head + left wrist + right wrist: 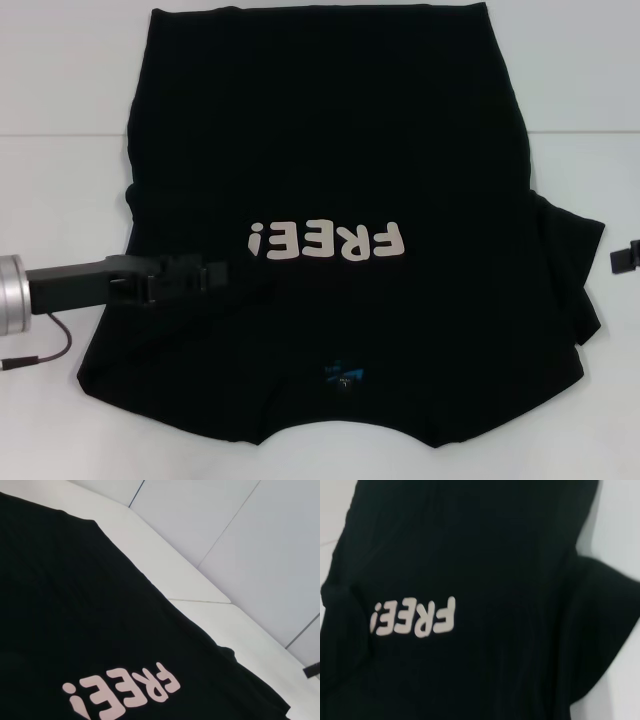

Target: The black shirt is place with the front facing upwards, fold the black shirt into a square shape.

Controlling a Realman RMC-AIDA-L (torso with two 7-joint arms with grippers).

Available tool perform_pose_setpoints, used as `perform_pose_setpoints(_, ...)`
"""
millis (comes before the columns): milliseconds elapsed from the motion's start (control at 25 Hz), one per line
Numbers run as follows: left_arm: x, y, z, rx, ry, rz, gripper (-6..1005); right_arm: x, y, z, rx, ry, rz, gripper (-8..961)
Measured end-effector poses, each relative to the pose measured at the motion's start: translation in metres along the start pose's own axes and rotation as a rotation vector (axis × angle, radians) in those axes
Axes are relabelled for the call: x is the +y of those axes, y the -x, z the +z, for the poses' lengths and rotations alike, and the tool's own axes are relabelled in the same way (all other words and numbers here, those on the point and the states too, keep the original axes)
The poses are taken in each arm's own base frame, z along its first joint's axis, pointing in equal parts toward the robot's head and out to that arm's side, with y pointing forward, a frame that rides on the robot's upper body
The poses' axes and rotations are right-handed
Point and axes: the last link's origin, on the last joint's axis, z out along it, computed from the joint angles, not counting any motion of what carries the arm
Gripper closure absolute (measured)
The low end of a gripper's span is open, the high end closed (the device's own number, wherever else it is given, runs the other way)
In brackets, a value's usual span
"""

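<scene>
On the white table (60, 80), black shirt (330, 150) under left gripper (215, 275), jaw state unclear.

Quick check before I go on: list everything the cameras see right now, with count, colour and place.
black shirt: one, black, spread front-up over the middle of the table, collar toward the robot.
FREE! lettering: one print, pale beige, on the shirt's chest.
neck label: one, blue, inside the collar at the near edge.
right sleeve: one, black, spread out on the robot's right side.
table: one, white, under the shirt.
cable: one, dark, by the left arm at the table's left edge.
left claw: one, black, over the shirt's left side just below the lettering.
right claw: one, black, at the right edge, off the shirt.
</scene>
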Motion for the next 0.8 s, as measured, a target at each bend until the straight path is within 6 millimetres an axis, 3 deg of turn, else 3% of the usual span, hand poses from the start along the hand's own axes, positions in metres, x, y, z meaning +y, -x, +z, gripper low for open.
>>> perform_pose_setpoints(440,0.002,-0.004,0.005,0.011,0.012,-0.01,398,-0.002,-0.005,0.018,0.012,-0.019,0.01,99)
perform_pose_setpoints(520,0.002,-0.005,0.005,0.014,0.011,-0.011,398,-0.003,-0.007,0.022,0.026,-0.029,0.011,312)
perform_pose_setpoints(800,0.0,-0.007,0.006,0.031,-0.005,-0.016,398,-0.01,-0.01,0.038,0.04,-0.088,0.015,445)
